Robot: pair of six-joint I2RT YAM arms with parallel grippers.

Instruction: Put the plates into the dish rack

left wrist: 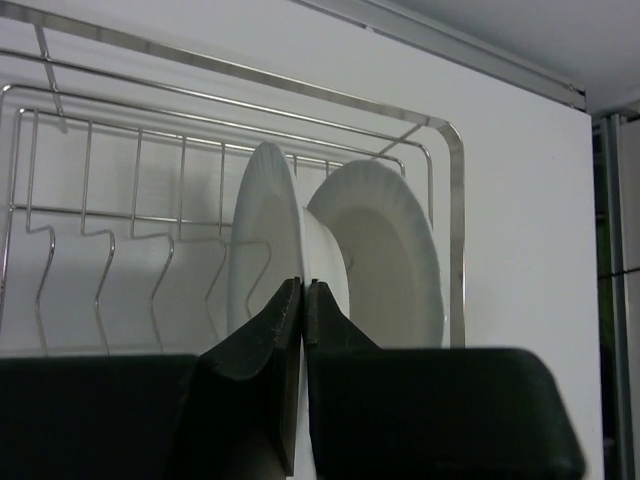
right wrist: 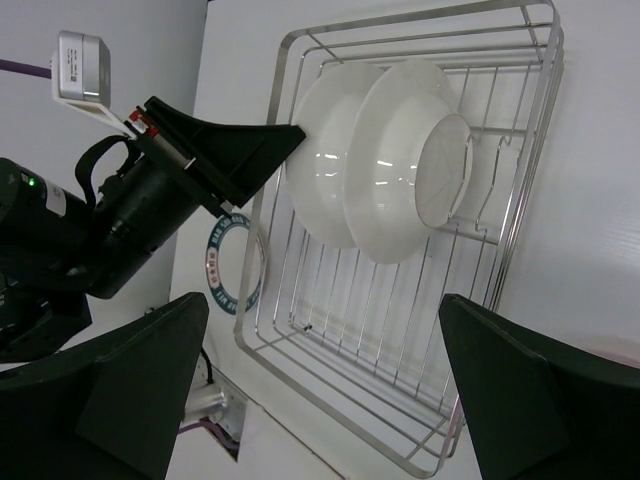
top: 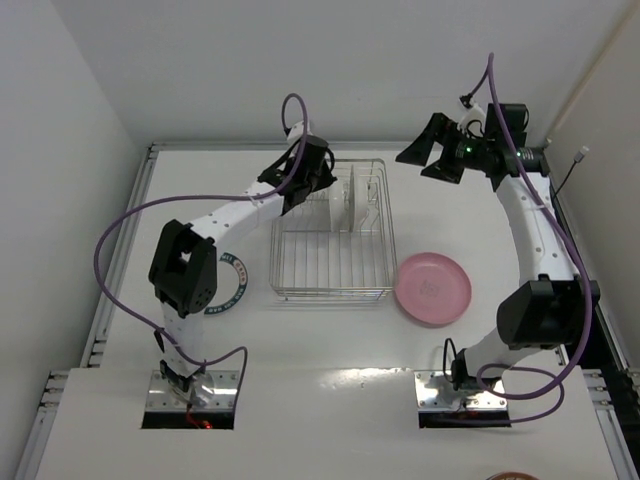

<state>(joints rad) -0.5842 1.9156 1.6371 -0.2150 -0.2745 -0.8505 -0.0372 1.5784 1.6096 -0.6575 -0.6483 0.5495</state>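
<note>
Left claw point(left wrist: 303, 295) is seen drawn together on the rim of the held white plate point(left wrist: 262, 240), with only a thin slit between the fingers; the plate is held on edge so that it can be seated between the upright prongs, and release is judged not yet made. A second white plate point(left wrist: 385, 250) is stood just beside it in a neighbouring slot, upright or nearly so, both at the far end of the dish rack point(top: 330, 292); whether the two touch cannot be told. The near slots of the rack are unfilled. Right claw point(top: 414, 164) is held wide apart, gripping nothing, raised off to the rack's right, presumably to stay clear of the left arm's work. Three plates lie out on the bench point(top: 330, 340): the pink plate point(top: 432, 288) flat just beside the rack's right wall, and the blue-lettered plate point(top: 232, 290) flat by the left wall, partly hidden under the left arm, and a brown-rimmed plate at the front edge. Task is judged about half done
</note>
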